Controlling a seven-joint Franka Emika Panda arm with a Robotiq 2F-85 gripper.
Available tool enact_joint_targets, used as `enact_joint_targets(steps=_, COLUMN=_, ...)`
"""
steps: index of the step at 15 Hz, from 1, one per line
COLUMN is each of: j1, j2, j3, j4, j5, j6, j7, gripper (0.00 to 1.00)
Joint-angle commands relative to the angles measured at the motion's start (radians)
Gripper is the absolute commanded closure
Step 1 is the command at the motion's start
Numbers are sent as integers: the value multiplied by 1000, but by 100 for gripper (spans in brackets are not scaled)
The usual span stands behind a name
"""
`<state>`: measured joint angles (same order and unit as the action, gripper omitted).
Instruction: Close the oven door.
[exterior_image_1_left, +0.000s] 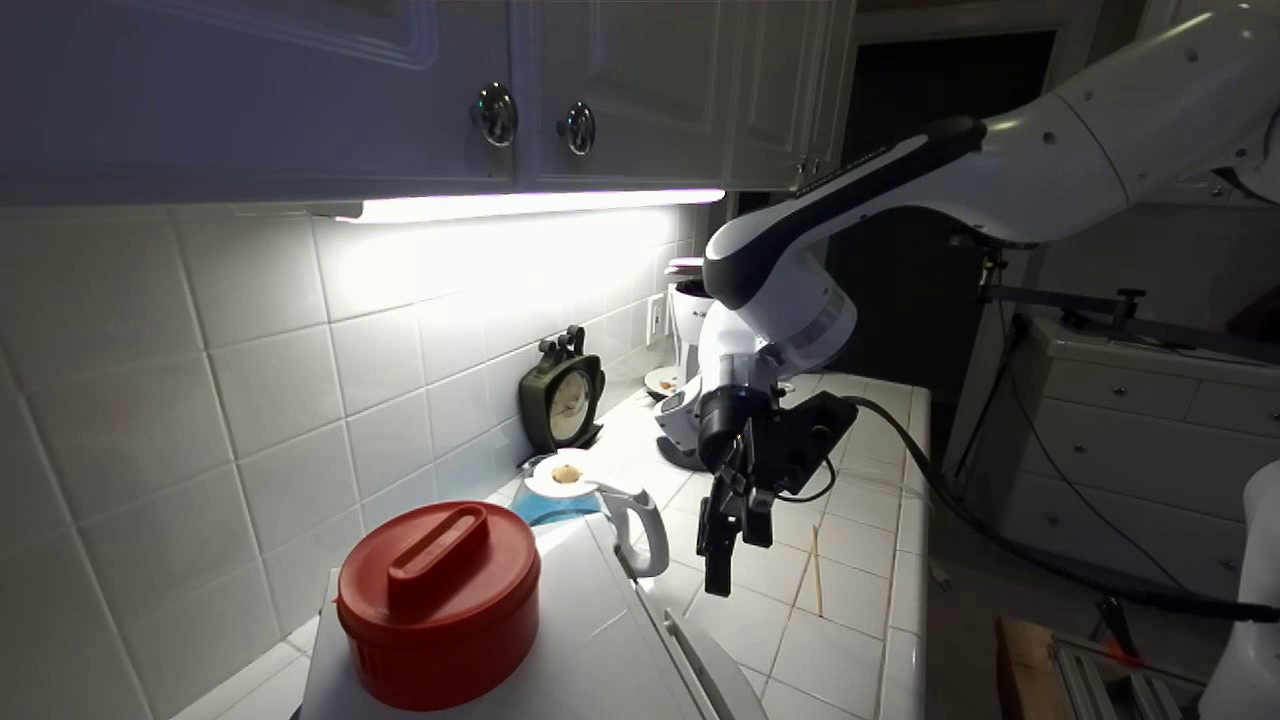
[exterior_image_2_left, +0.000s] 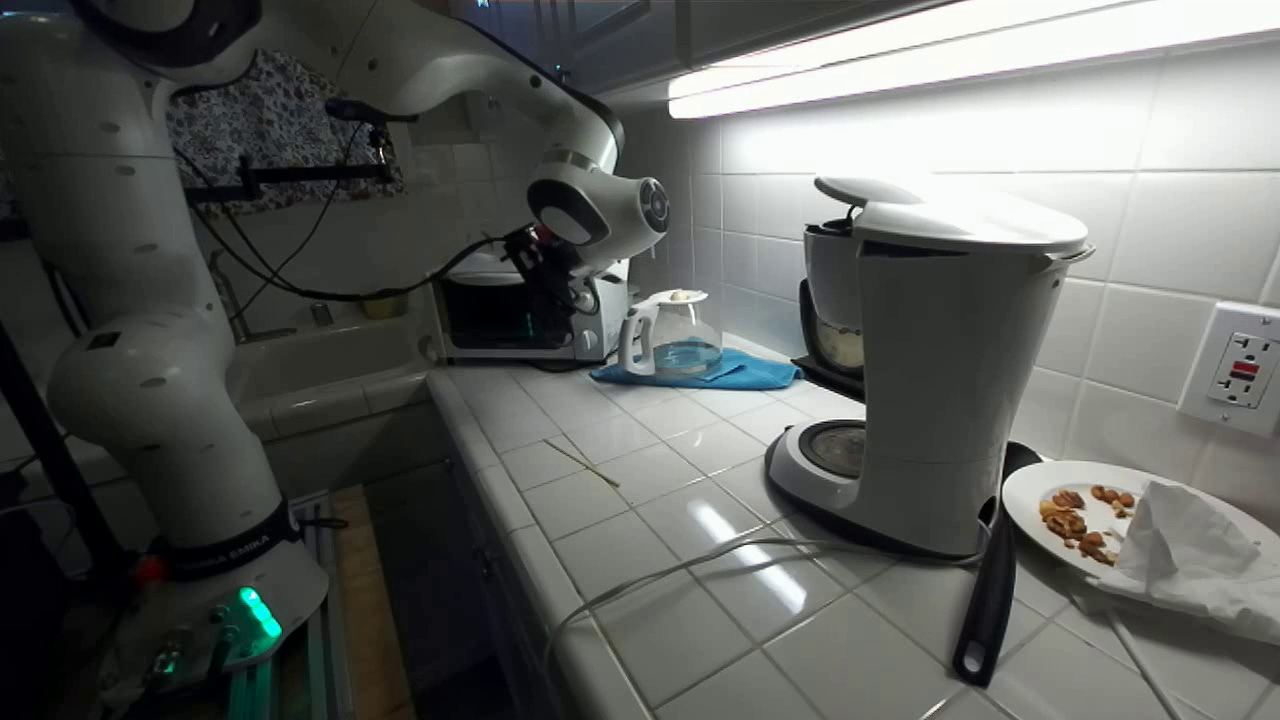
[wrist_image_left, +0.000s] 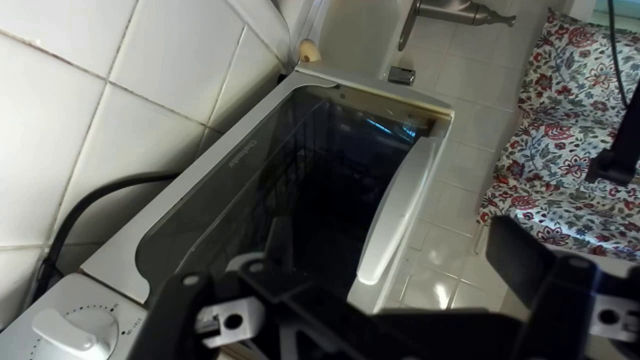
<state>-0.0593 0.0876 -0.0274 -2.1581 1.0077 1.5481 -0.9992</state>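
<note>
The white toaster oven (exterior_image_1_left: 600, 655) stands on the tiled counter. Its dark glass door (wrist_image_left: 330, 165) fills the middle of the wrist view, with a white handle (wrist_image_left: 400, 210) along its right edge. The handle (exterior_image_1_left: 712, 665) stands out from the oven top's front edge in an exterior view, so the door looks partly open; how far I cannot tell. The oven also shows behind the gripper in an exterior view (exterior_image_2_left: 480, 315). My gripper (exterior_image_1_left: 737, 550) is open and empty in front of the oven, apart from the door. In the wrist view its fingers (wrist_image_left: 395, 250) spread wide, one across the dark glass.
A red lidded container (exterior_image_1_left: 440, 610) sits on the oven. A glass carafe (exterior_image_2_left: 690, 335) stands on a blue cloth (exterior_image_2_left: 760, 370) beside it. A coffee maker (exterior_image_2_left: 930, 400), a plate of nuts (exterior_image_2_left: 1030, 490) and a thin stick (exterior_image_2_left: 585, 462) are on the counter. Cabinets (exterior_image_1_left: 620, 90) hang above.
</note>
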Motion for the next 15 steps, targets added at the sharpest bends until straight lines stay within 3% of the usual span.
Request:
enact_joint_targets(steps=1, j1=14, j2=-58, j3=-1, j4=-36, j5=4, j6=65, j7=66, gripper=0)
enact_joint_targets(steps=10, j1=42, j2=-213, j3=18, j4=-98, j5=-179, j6=298, j7=389, gripper=0)
enact_joint_targets(steps=15, j1=61, j2=-304, j3=33, j4=-151, j5=-231, j6=389, j7=399, gripper=0)
